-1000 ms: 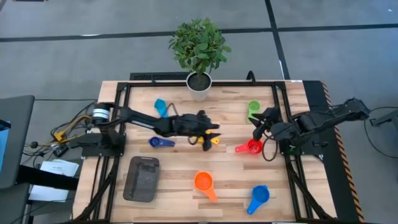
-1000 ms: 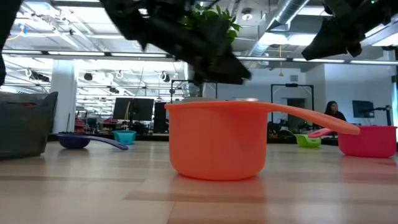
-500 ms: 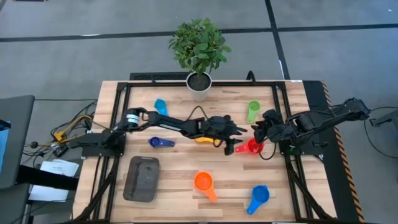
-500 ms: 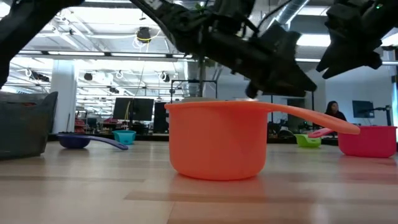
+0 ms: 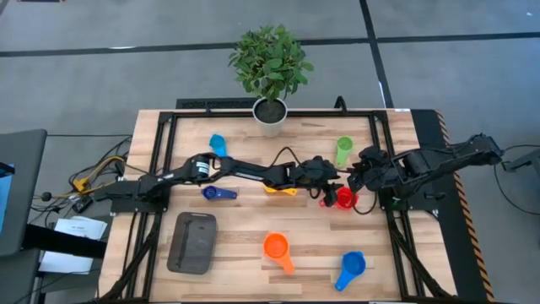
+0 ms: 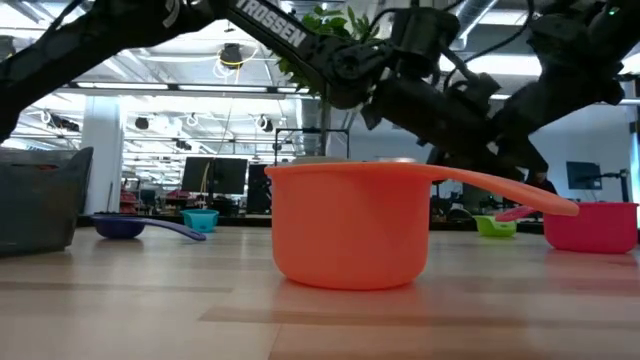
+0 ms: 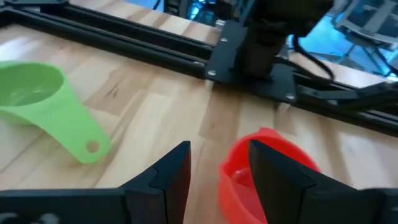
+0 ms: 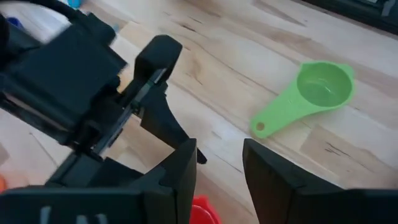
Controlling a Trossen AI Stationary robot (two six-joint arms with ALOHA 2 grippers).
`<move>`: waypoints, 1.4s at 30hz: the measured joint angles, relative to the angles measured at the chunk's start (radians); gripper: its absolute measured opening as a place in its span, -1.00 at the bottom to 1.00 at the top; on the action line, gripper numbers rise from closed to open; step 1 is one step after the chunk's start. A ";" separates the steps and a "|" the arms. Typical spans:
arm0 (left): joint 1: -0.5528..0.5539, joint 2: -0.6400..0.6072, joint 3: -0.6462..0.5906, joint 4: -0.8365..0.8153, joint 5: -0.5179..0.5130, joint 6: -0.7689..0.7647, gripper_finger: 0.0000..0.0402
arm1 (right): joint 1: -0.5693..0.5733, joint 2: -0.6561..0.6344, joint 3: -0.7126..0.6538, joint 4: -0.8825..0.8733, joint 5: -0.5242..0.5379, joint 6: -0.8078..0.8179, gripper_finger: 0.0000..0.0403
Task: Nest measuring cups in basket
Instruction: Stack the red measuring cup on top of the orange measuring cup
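Note:
The red measuring cup [image 5: 344, 199] sits upright on the table right of centre, its handle pointing left. My left gripper [image 5: 331, 196] reaches across to it, open. In the left wrist view one finger [image 7: 277, 177] stands over the cup's bowl [image 7: 239, 186] and the other outside its rim. My right gripper [image 5: 355, 179] hangs open just beyond the red cup, slanting down. A yellow cup [image 5: 278, 189] lies under the left arm. Green [image 5: 343, 150], light blue [image 5: 218, 143], dark blue [image 5: 215, 192], orange [image 5: 277, 247] and medium blue [image 5: 350, 266] cups lie scattered. The basket [image 5: 192, 241] is near left. My left gripper has its open fingers still above the red cup's near rim [image 7: 231, 177], coming nearly level from the table's left. The finger in front hides the rim, but it does not touch the cup. The cup stands on the table.
A white plant pot [image 5: 270, 114] stands at the far edge. Black frame rails [image 5: 384, 152] run along the table's sides and back. The two grippers are close together over the red cup. The orange cup [image 6: 350, 225] fills the low view's foreground.
My left gripper has travelled toward the table's right edge and sunk a little, passing over the yellow cup and arriving at the red cup. The yellow cup stays on the table. My right gripper has tipped further down while staying in place.

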 joint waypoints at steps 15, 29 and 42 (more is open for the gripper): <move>-0.023 0.034 0.002 0.017 0.005 -0.030 -0.26 | 0.007 0.001 0.000 -0.019 -0.001 -0.013 -0.24; -0.032 0.048 0.003 -0.020 -0.003 0.001 -0.26 | 0.068 0.002 0.000 -0.019 -0.006 0.058 -0.26; -0.021 0.048 0.003 -0.067 0.008 0.005 -0.42 | 0.061 0.001 0.000 -0.020 -0.006 0.027 -0.34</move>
